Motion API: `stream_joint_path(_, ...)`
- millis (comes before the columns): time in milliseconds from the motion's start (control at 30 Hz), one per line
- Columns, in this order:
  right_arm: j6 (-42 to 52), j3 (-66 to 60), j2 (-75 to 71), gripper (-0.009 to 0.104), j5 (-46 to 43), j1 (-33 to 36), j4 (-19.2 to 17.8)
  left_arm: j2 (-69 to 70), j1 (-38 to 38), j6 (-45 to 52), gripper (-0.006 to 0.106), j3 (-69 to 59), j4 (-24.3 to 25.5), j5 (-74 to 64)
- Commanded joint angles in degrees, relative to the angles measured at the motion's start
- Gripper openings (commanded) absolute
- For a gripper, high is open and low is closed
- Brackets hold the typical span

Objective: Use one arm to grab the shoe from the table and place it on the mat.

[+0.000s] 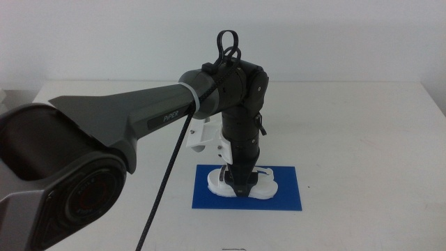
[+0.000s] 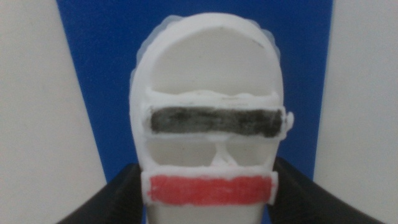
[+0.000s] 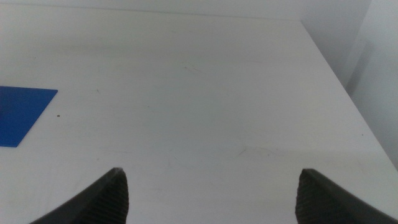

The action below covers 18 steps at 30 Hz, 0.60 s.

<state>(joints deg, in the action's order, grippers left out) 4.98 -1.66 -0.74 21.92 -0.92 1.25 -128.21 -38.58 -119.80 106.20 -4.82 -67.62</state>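
The white shoe (image 1: 265, 185) lies on the blue mat (image 1: 287, 194) near the table's front middle. The left arm (image 1: 139, 115) reaches in from the left and points down onto it. My left gripper (image 1: 240, 187) is shut on the shoe and hides its middle. In the left wrist view the shoe (image 2: 211, 74) fills the frame with its dark and red stripes, the mat (image 2: 99, 62) lies under it, and the jaws of the left gripper (image 2: 208, 173) press against both sides by the red stripe. My right gripper (image 3: 211, 177) is open and empty over bare table, out of the middle view.
The white table (image 1: 362, 125) stretches wide around the mat. In the right wrist view a corner of the mat (image 3: 18, 112) shows, and the table (image 3: 186, 93) ends at an edge by a white wall.
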Motion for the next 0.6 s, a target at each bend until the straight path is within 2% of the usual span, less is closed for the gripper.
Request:
stream_joint_path(0, 0.7, 1.06, -1.11, 0.094, -3.2, 0.13, -0.48, 3.97, -0.13, -1.27, 0.072, 1.67, -0.43, -0.34)
stream_joint_path(133, 0.7, 1.06, -1.11, 0.094, -3.2, 0.13, -0.48, 3.97, -0.13, -1.27, 0.094, 1.67, -0.85, -0.74)
stream_joint_path(367, 0.7, 1.06, -1.11, 0.094, -3.2, 0.13, -0.48, 6.58, 0.14, -0.39, 0.094, 1.67, -4.51, -5.04)
stream_joint_path(567, 0.7, 1.06, -1.11, 0.094, -3.2, 0.13, -0.48, 14.78, 0.56, -0.56, 0.094, 1.67, -4.76, -7.99)
